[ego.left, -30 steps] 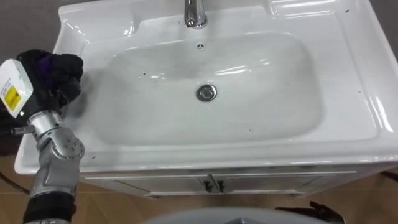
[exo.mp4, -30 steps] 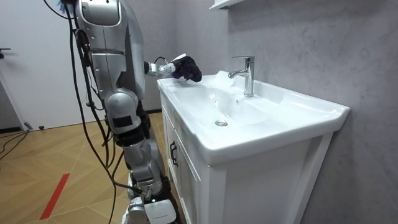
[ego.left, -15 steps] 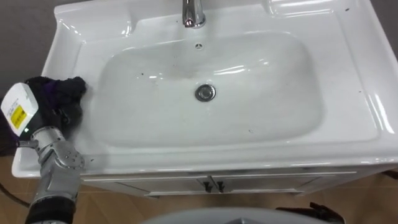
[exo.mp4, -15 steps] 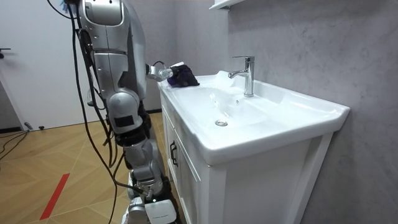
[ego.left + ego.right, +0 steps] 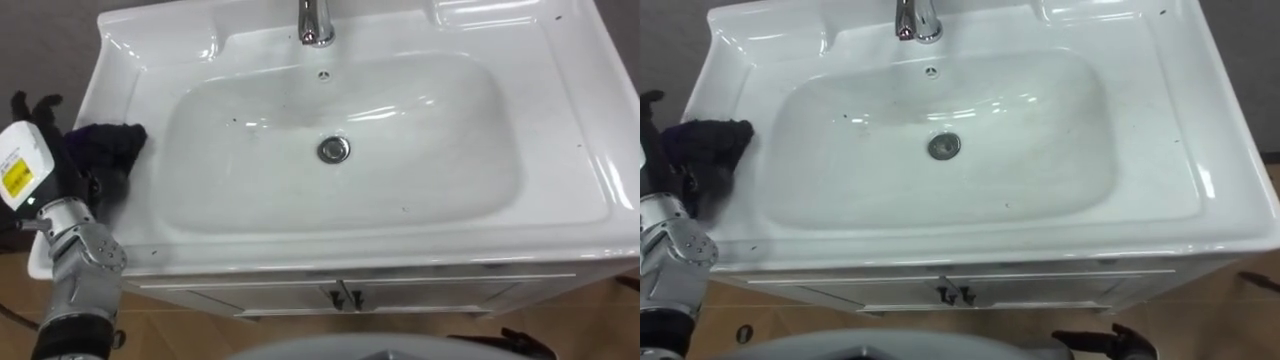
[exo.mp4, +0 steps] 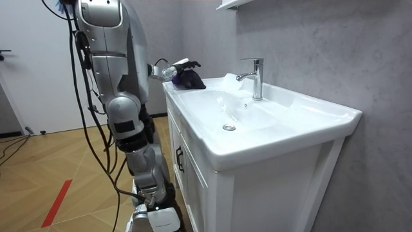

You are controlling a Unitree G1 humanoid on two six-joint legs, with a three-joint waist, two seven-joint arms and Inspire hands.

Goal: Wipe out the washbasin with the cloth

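Observation:
A dark purple cloth [image 5: 112, 147] lies bunched on the left rim of the white basin [image 5: 560, 190]; in the room view the cloth [image 6: 190, 79] sits at the basin's far corner. My left hand [image 5: 62, 160] is at that rim, right beside and partly over the cloth, open, with its fingers [image 5: 28, 102] stretched out and nothing held. In the room view my left hand [image 6: 179, 64] hovers just above the cloth. The bowl holds a chrome drain [image 5: 333, 150] and a few small dark specks. I stand at the basin's front.
A chrome faucet [image 5: 315, 22] rises at the back middle of the basin. Below the front edge is a white cabinet with two small door handles [image 5: 341, 296]. A grey wall stands behind the basin, and wooden floor lies around me.
My left hand has gone from curled round the cloth to fingers straight. The cloth has dropped from the hand onto the left rim and lies free.

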